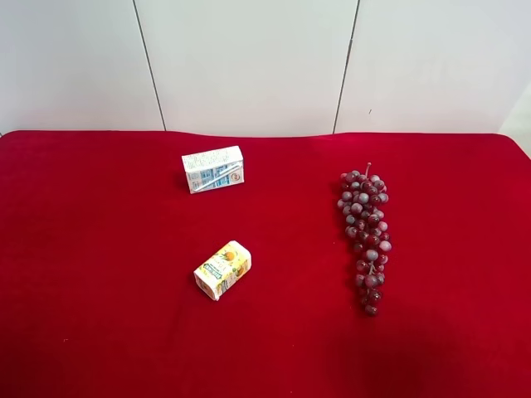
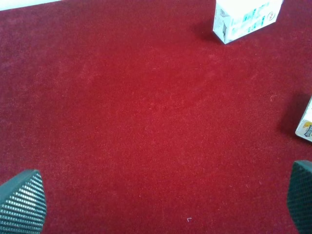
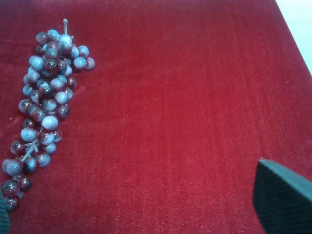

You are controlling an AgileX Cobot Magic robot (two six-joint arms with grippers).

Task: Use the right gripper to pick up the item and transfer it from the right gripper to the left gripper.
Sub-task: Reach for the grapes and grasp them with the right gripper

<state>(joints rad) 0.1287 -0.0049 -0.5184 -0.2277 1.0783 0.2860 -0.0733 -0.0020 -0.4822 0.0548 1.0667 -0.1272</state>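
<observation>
1. The long bunch of dark red and frosted purple grapes (image 1: pixel 366 236) is lying flat on the bench in the right half of the exterior high view. Its short pale stem is pointing toward the wall and its body is tapering toward the near edge.
2. Its round, glossy berries are clustering thickly at the stem end and thinning to a few at the tip. Nothing is touching the bunch (image 3: pixel 46 105).
3. The bench (image 1: pixel 99 249) is wearing a deep red, velvety cloth with a fine nap.
4. A white-blue rectangular carton (image 1: pixel 213 169) is lying on its side well apart from the grapes, nearer the wall. A smaller yellow-white carton (image 1: pixel 222 269) with fruit artwork is lying at an angle nearer the front edge.
5. The right gripper (image 3: pixel 144 209) is hovering above the cloth, its jaws standing wide apart and gripping nothing. One ribbed black pad (image 3: pixel 282 200) is showing clearly, and the bunch's tip is lying just beside a sliver of the other.
6. The left gripper (image 2: pixel 161 197) is hanging over bare cloth, its jaws likewise wide apart and empty, with dotted pads (image 2: pixel 22 202). The white-blue carton (image 2: pixel 246 17) and the yellow-white carton (image 2: pixel 306 124) are showing at the edges of its view.
7. Smooth white wall (image 1: pixel 249 58) panels are standing behind the bench.
</observation>
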